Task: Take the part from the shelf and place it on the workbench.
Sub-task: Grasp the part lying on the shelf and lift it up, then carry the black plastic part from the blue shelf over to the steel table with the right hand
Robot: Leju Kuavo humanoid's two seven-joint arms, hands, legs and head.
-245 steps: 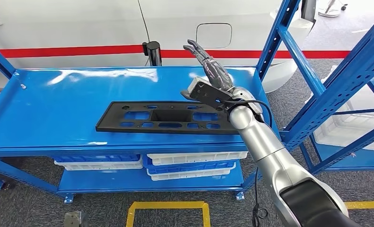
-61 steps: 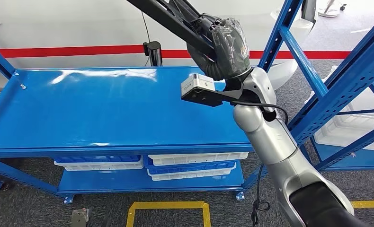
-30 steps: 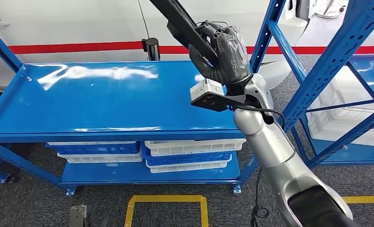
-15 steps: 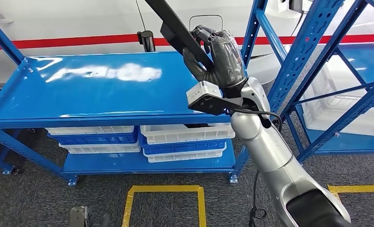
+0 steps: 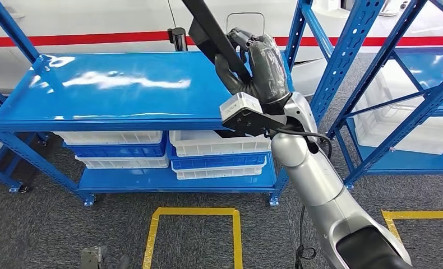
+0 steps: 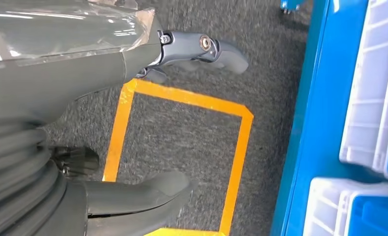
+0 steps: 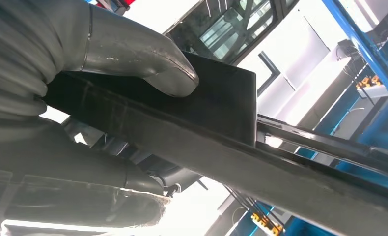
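My right hand (image 5: 262, 66) grips the black part (image 5: 212, 35), thumb and fingers wrapped tight; my left hand (image 6: 59, 118) hangs loosely open.

— Where's the part?
— The long black plastic panel (image 5: 211, 33) is lifted off the blue shelf (image 5: 124, 84), tilted steeply above its right end.
— Held?
— Yes, gripped by the right robot hand (image 5: 261, 64) near its lower end.
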